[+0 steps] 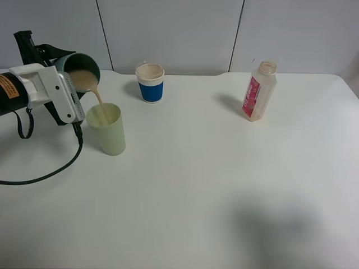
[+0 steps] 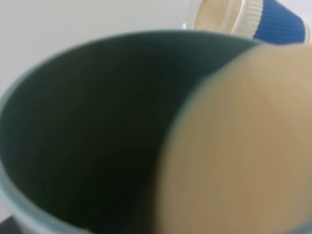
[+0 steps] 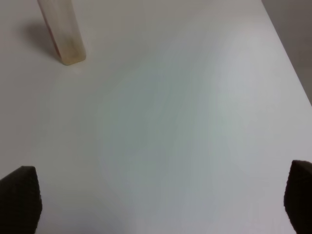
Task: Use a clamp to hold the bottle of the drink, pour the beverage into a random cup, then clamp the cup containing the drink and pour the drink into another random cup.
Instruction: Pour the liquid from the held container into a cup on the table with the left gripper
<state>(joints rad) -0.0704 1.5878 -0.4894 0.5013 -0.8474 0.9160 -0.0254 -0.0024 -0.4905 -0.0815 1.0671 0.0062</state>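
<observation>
The white table (image 1: 224,185) is seen carrying everything. The left gripper (image 1: 56,78), a white and black body with a black cable, is clenched on the teal cup (image 1: 81,70), which is held tilted above and just beside the pale green cup (image 1: 106,129) at the table's left. The bottle (image 1: 259,91) is left standing upright, uncapped and nearly drained, well apart on the right side. A blue-sleeved paper cup (image 1: 150,82) is stood near the back, between the two. A thin stream of beverage (image 1: 100,103) is seen falling from the teal rim into the green cup; in the left wrist view the teal interior (image 2: 87,136) is shown half filled by beige liquid (image 2: 243,146). The right gripper (image 3: 156,204) is held spread wide over bare table, nothing gripped, with the bottle's base (image 3: 63,34) in its view. The second pour is judged to be in progress. Risks: the stream could overshoot or dribble down the teal wall if the tilt is changed too quickly; the light green cup could be tipped if it is nudged by the rim or the gripper body; the cup could slip if the grip loosens.
</observation>
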